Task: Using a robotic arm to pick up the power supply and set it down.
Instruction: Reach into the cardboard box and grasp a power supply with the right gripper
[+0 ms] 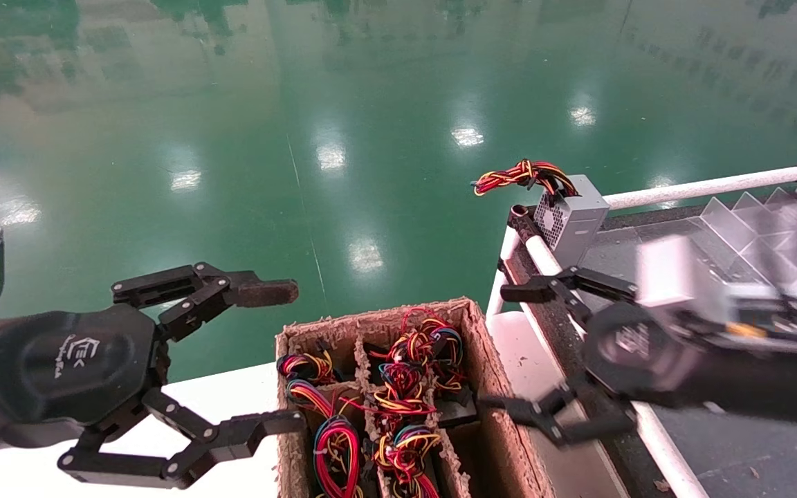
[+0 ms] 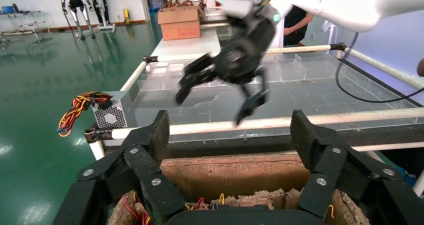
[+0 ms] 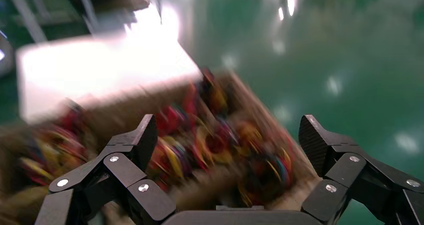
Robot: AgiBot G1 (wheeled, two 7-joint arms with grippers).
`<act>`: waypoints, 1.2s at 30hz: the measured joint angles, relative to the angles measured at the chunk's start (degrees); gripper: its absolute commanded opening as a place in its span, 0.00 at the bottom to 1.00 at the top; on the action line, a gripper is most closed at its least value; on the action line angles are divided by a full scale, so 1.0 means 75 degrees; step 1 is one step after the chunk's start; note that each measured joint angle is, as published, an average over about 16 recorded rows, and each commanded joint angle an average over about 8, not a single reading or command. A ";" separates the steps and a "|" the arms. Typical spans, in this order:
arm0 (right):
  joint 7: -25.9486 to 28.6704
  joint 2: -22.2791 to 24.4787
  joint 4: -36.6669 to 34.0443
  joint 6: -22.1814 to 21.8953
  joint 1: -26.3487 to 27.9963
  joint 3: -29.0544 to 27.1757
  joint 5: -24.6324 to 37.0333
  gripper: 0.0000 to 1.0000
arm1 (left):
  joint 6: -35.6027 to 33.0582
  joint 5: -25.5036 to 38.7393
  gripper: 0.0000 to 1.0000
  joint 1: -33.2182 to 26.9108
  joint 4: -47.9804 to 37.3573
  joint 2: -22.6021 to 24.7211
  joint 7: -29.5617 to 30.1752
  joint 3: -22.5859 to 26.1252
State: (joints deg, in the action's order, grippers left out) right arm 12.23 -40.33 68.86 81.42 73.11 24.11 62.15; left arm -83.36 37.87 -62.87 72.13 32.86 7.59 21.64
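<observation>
Floor (image 1: 371, 104) glossy green. Box (image 1: 481, 360) brown cardboard, its wires (image 1: 405, 387) red, yellow, black, blue. Power supply (image 1: 573, 220) grey, perforated face, red-yellow-orange wire tail. Grippers black, white logo.

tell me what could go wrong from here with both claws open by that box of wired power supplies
1. The grey metal power supplies' loose red, yellow and black wires tangle together in the brown fibre divider box; lifting one may drag its neighbours.
2. The open right claw and open left claw flank the same box and could collide.
3. Another grey perforated power supply sits at the conveyor's corner by the white rail; a bump could tip it off.
</observation>
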 measured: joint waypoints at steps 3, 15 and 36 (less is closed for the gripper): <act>0.0020 -0.0320 -0.0194 -0.0059 0.0565 0.0378 0.0843 1.00 | 0.0000 0.0000 1.00 0.0000 0.0000 0.0000 0.0000 0.0000; -0.0655 -0.1412 -0.0909 -0.0409 0.1789 0.1363 0.3088 1.00 | 0.0000 0.0000 1.00 0.0000 0.0000 0.0000 0.0000 0.0001; -0.1286 -0.1824 -0.0207 -0.1594 0.1301 0.1649 0.4124 1.00 | 0.0000 -0.0001 1.00 -0.0001 0.0000 -0.0001 -0.0001 0.0002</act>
State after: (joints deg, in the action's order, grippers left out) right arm 2.59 -54.01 67.31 69.46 82.87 36.48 93.08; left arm -83.36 37.86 -62.87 72.13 32.86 7.59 21.65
